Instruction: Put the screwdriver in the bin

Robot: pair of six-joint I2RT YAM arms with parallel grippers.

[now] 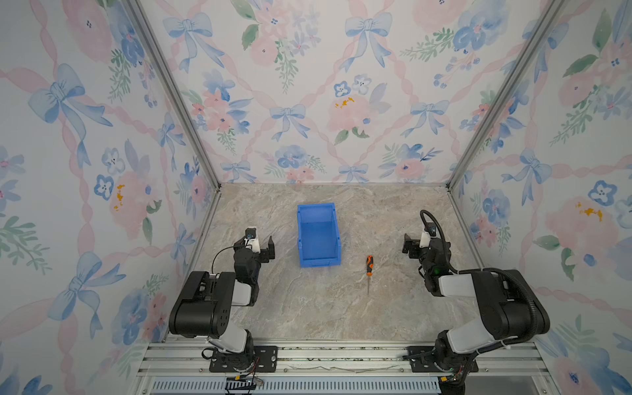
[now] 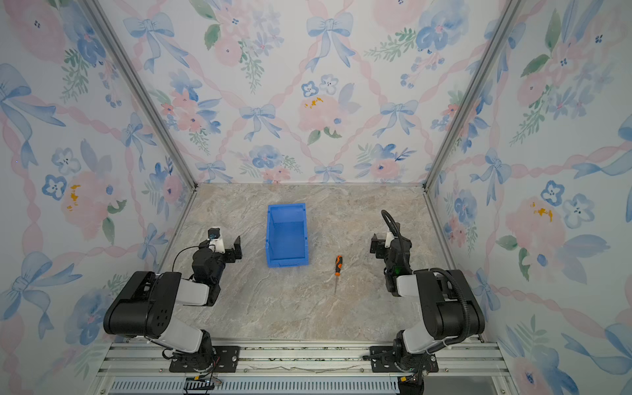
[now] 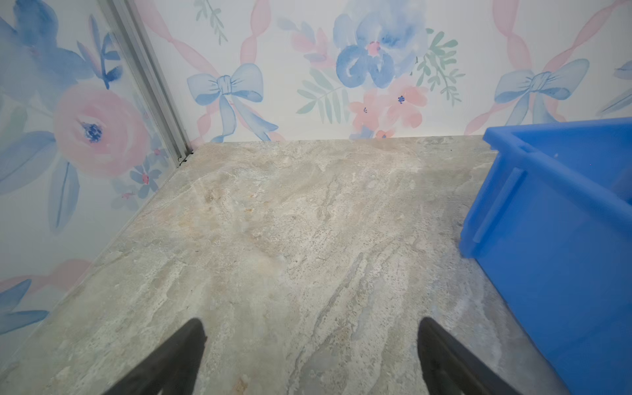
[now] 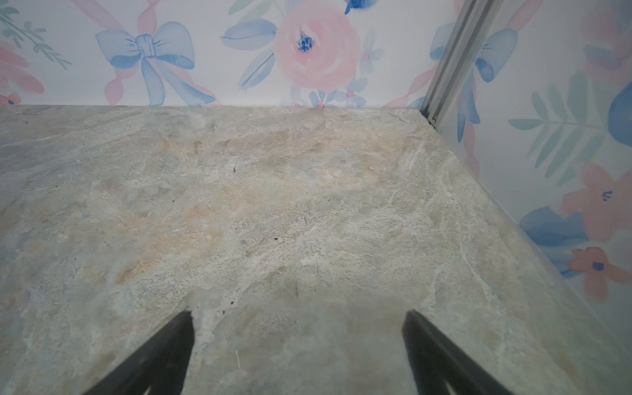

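Screwdriver (image 1: 369, 268) lies flat on table (image 1: 307, 307), shaft pointing frontward, near the bin (image 1: 316, 206) but outside it. Left gripper (image 3: 311, 321) and right gripper (image 4: 299, 313) hang empty, jaws spread. Risk: an off-centre pinch rolls the slim handle away, or a tilted release clips the bin wall.

A stone-patterned tabletop (image 1: 307, 314) is stretching between wall panels (image 1: 307, 85) rising on three sides, all showing pink roses and blue bows. Aluminium corner posts (image 1: 179, 102) are framing the panels, and a grooved rail (image 1: 342, 355) is running along the near edge.
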